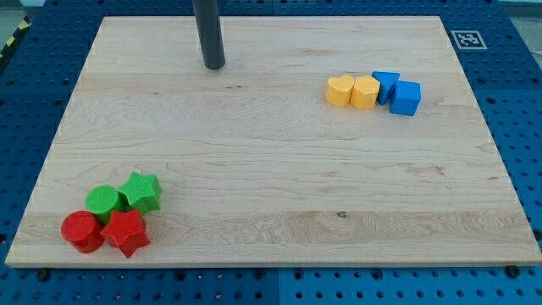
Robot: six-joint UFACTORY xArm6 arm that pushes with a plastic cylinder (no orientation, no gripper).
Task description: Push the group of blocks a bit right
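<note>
Upper left of counter (271,169): my tip (213,66), no fingers fitted, well apart from red cylinder (82,230), red star (126,232), green cylinder (103,200), green star (141,191). No legible writing; square marker (466,38) top right.

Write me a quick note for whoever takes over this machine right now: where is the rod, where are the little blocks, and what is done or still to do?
My tip is near the view's top, left of centre, touching no block.

One group sits at the view's upper right: yellow heart, a second yellow block, blue block and blue cube, packed in a row.

Another sits at the view's lower left: green cylinder, green star, red cylinder, red star.

The task does not say which group. Neither is being pushed yet; the rightward push is still to do.
</note>
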